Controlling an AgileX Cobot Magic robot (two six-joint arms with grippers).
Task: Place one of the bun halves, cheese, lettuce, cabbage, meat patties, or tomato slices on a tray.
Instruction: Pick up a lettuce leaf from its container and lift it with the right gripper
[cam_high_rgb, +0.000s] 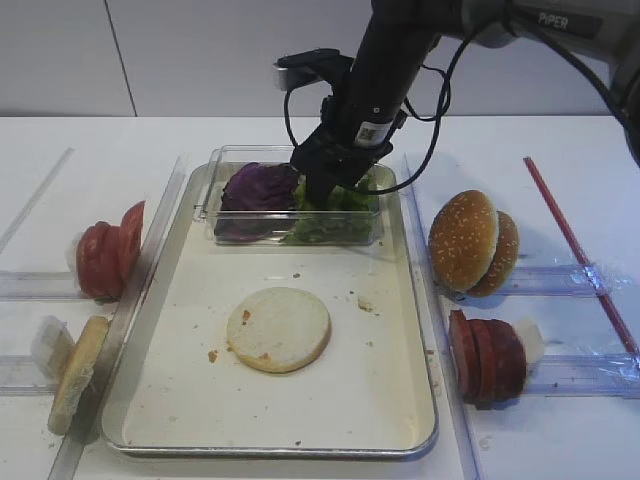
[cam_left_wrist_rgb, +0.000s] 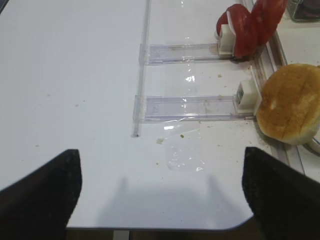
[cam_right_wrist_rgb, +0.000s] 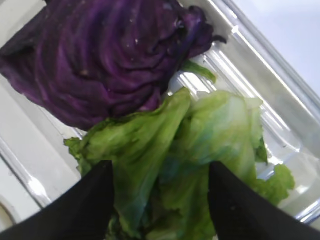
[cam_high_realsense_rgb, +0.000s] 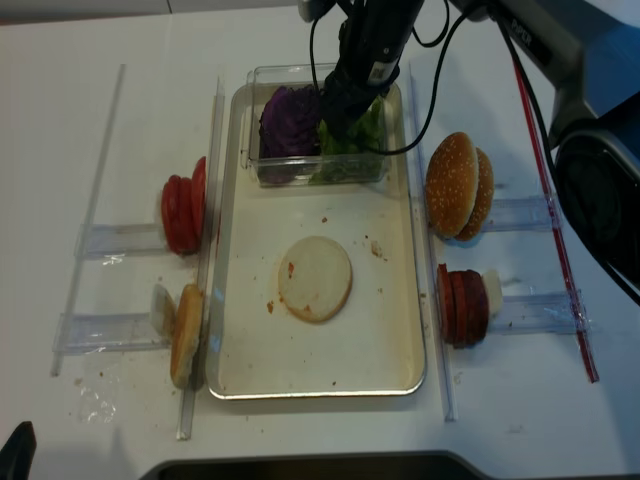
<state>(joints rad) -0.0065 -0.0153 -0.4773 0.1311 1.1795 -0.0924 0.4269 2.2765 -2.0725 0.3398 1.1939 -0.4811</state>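
Your right claw (cam_right_wrist_rgb: 159, 200) is down in the clear box (cam_high_rgb: 215, 200), fingers apart on either side of the lettuce (cam_right_wrist_rgb: 200, 150), beside the cabbage (cam_right_wrist_rgb: 110, 55); your left claw (cam_left_wrist_rgb: 160, 192) is wide apart over bare table; "PiPER" reads on the arm (cam_high_rgb: 553, 18); a bun half (cam_high_rgb: 278, 329) lies on the tray (cam_high_rgb: 400, 440).

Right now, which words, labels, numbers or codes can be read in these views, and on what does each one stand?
"PIPER": white letters on the right arm.
Square code sticker on the same arm's wrist: too small to read.
No other text is visible.
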